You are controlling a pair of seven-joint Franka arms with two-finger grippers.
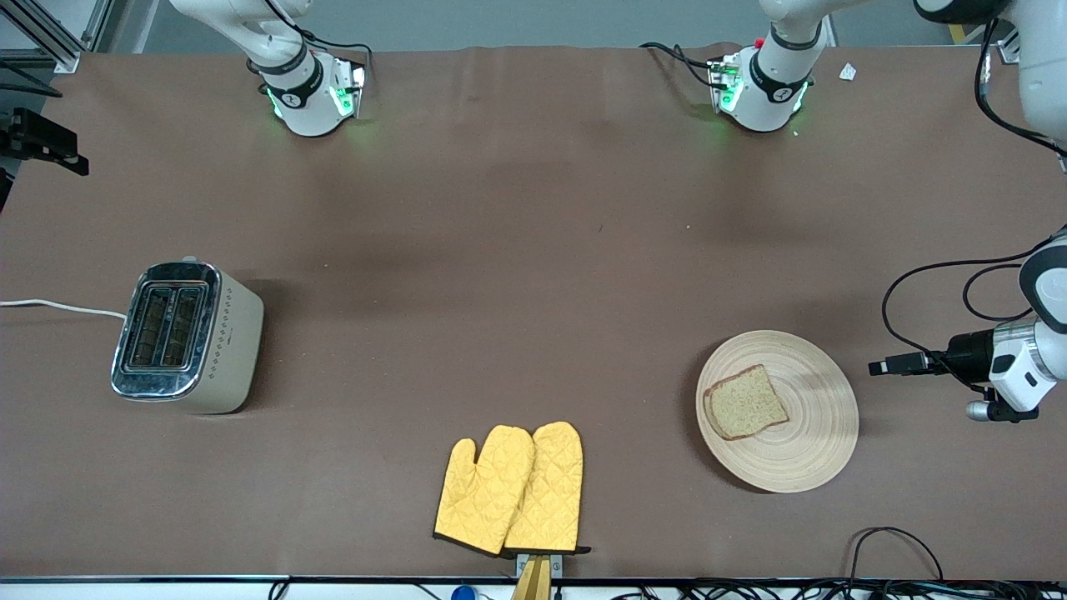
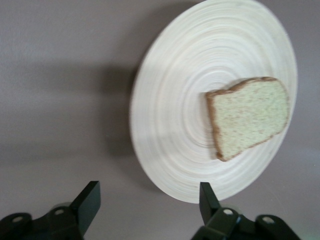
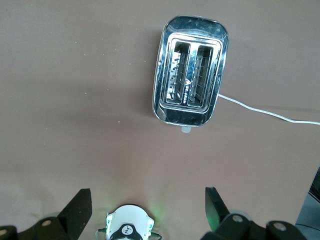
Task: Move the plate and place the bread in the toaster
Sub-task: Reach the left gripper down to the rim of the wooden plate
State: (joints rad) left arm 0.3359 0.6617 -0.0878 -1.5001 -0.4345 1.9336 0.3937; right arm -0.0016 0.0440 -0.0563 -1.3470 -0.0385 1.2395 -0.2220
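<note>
The pale wooden plate (image 1: 813, 442) lies toward the left arm's end of the table, with the brown bread slice (image 1: 744, 402) flat on it. My left gripper (image 1: 877, 367) is open and empty, just outside the plate's rim at that end. The left wrist view shows its open fingers (image 2: 148, 187) short of the plate (image 2: 180, 110) and the bread (image 2: 248, 117). The cream toaster (image 1: 187, 337) stands toward the right arm's end, both slots empty. My right gripper (image 3: 148, 192) is open and empty, high over the table, at the left edge of the front view; it looks down on the toaster (image 3: 190, 70).
A pair of yellow oven mitts (image 1: 510, 487) lies near the table's front edge, between toaster and plate. The toaster's white cord (image 1: 58, 307) runs off the table's end. The arm bases (image 1: 313, 96) (image 1: 763, 92) stand along the back.
</note>
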